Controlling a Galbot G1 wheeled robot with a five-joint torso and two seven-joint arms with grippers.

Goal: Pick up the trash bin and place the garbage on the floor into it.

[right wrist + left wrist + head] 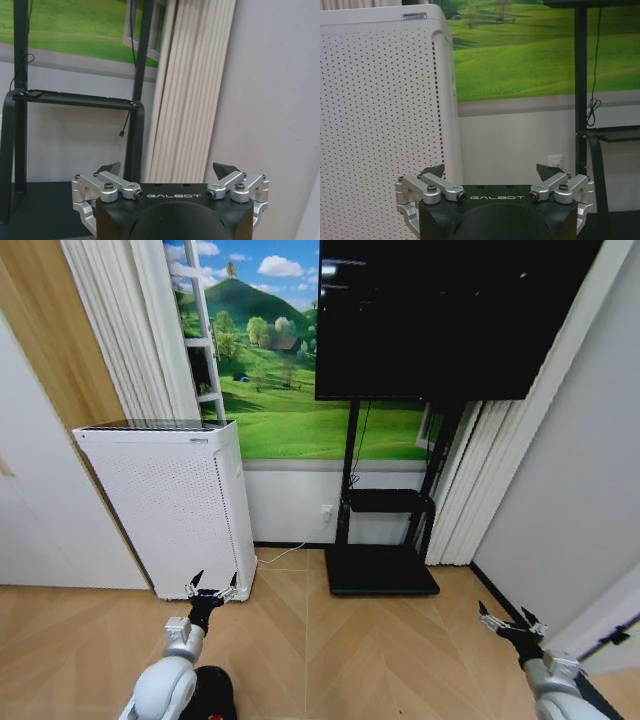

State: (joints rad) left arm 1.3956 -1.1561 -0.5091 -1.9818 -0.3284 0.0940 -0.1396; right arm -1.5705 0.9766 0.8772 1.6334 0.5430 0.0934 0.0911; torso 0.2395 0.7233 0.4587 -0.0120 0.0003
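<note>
My left gripper (pixel 212 588) hangs open and empty over the wood floor, just in front of the lower corner of the white perforated appliance (pixel 170 500). The left wrist view looks past this gripper (pixel 492 172) at the appliance (pixel 380 125). At the lower right, my right gripper (pixel 511 619) is open and empty near the grey wall. In the right wrist view this gripper (pixel 170 170) faces the stand and curtain. A black rounded shape (pixel 213 692) lies under my left arm at the bottom edge; I cannot tell whether it is the trash bin. The garbage is out of view.
A black TV stand (pixel 380 570) with a large dark screen (pixel 450 310) stands against the back wall beside a pleated curtain (pixel 470 490). A white cable runs along the floor behind the appliance. Open herringbone floor (pixel 350 650) lies between my arms.
</note>
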